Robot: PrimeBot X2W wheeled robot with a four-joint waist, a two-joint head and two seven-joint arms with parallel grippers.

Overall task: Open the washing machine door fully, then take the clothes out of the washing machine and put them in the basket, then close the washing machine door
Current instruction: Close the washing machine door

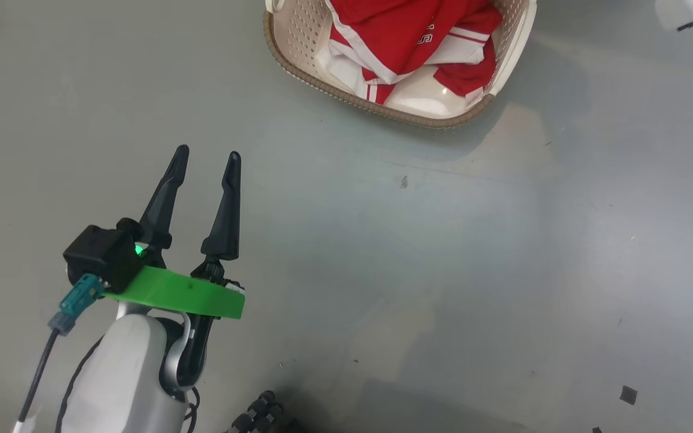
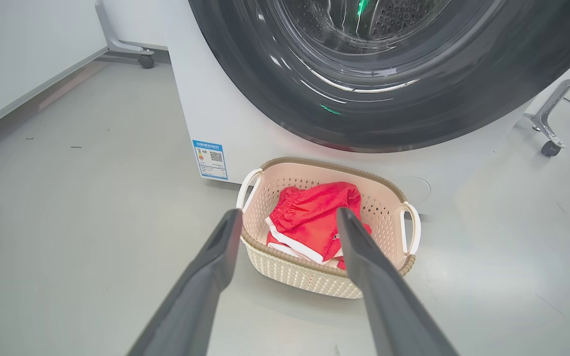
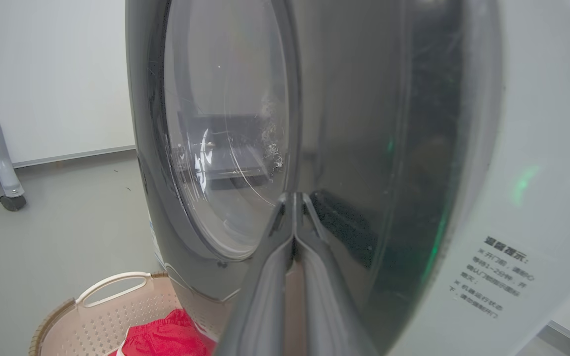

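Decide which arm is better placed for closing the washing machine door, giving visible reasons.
Right. The right claw, shut, has its tips at the black rim of the washing machine door. The left claw hangs open over the floor, short of the basket.

**Left wrist view.** The washing machine door [image 2: 389, 113], beyond the fingertips, is cut off by the top edge. The right finger [image 2: 364, 262] of the left gripper [image 2: 289, 212] covers part of the clothes [image 2: 309, 217] and of the near rim of the basket [image 2: 285, 269]. Print on the blue sticker [image 2: 210, 159], beyond the left finger, is too small to read.

**Right wrist view.** The pressed-together fingers [image 3: 275, 277] of the right gripper [image 3: 295, 196] hide a strip of the door rim. Contact between tips and door cannot be determined. The printed label [image 3: 498, 277], right of the fingers, is blurred and illegible.

**Head view.** The basket, ahead and right of the fingers, is cut off by the top edge.
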